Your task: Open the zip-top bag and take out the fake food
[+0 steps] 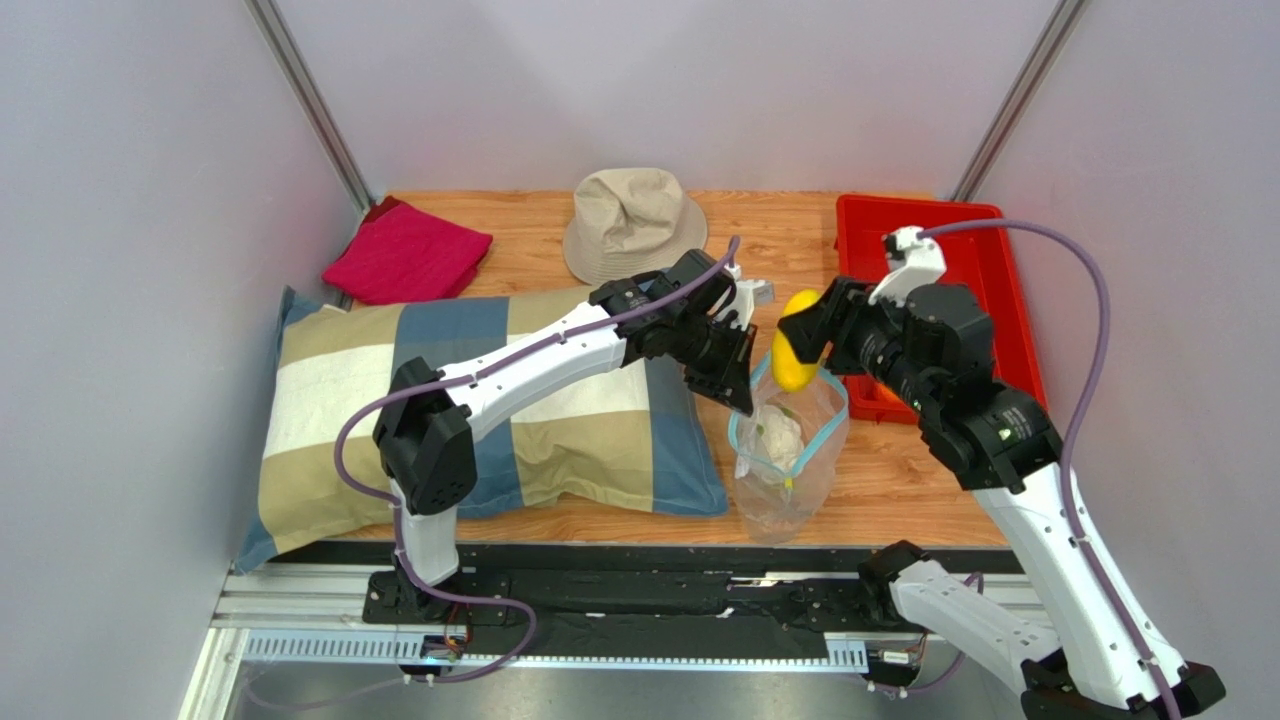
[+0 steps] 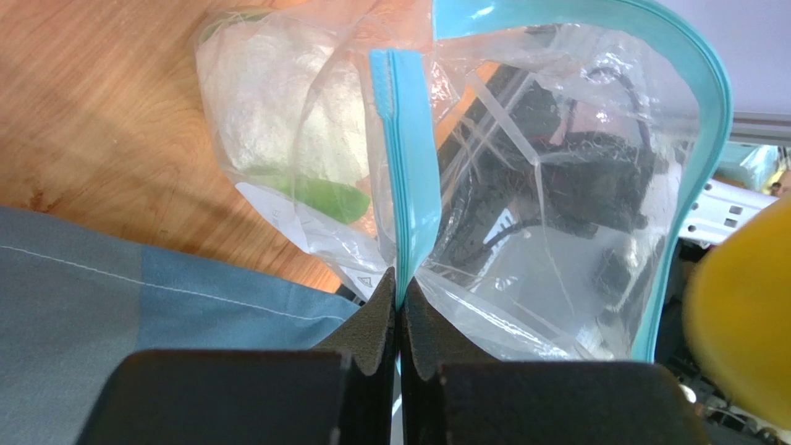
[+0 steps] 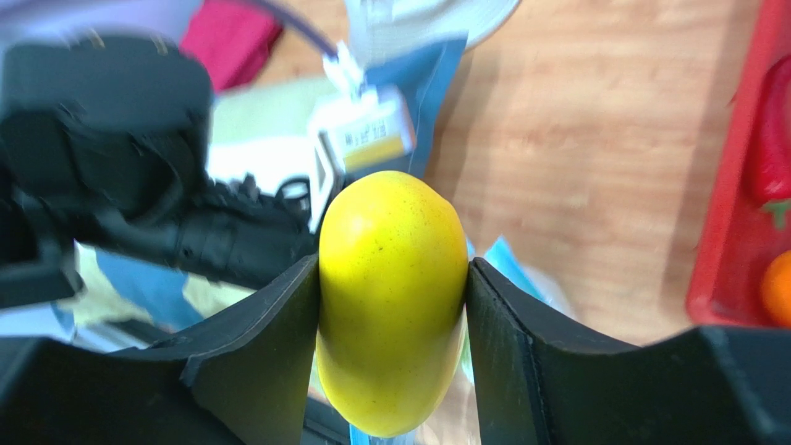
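The clear zip-top bag (image 1: pixel 786 458) stands open on the wooden table, its light blue zip strip (image 2: pixel 408 176) held up. My left gripper (image 1: pixel 736 383) is shut on the strip at the bag's left rim, as the left wrist view (image 2: pixel 399 295) shows. A white-and-green cauliflower (image 1: pixel 780 438) lies inside the bag and also shows in the left wrist view (image 2: pixel 278 130). My right gripper (image 1: pixel 796 348) is shut on a yellow oval fruit (image 3: pixel 392 297) and holds it above the bag's mouth. A red pepper piece (image 3: pixel 771 139) and an orange (image 3: pixel 778 289) lie in the red tray.
A red tray (image 1: pixel 992 270) stands at the right back. A checked pillow (image 1: pixel 451 405) lies at the left under my left arm. A beige hat (image 1: pixel 633 222) and a pink cloth (image 1: pixel 406 252) lie at the back.
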`<action>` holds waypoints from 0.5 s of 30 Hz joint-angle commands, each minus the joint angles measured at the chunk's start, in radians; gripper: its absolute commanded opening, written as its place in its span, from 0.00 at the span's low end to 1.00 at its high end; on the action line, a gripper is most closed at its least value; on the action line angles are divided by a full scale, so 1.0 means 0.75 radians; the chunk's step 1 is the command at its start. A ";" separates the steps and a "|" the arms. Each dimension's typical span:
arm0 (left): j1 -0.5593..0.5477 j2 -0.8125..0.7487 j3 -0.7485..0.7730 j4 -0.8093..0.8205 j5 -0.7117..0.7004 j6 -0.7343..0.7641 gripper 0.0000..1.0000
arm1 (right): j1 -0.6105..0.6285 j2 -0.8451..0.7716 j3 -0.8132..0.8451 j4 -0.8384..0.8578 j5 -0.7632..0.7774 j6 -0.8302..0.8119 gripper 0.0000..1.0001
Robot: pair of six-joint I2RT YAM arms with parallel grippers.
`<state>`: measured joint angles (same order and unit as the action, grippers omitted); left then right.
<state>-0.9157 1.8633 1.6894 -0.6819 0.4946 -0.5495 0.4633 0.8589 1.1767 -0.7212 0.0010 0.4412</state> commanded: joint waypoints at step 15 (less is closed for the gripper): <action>0.088 0.097 0.302 -0.204 0.081 0.297 0.00 | -0.605 0.593 0.141 -0.131 0.422 0.074 0.02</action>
<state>-0.8879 1.9205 1.8793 -0.8127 0.5030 -0.3912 0.0959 1.1992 1.3224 -0.8185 0.3782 0.4637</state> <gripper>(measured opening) 0.000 0.569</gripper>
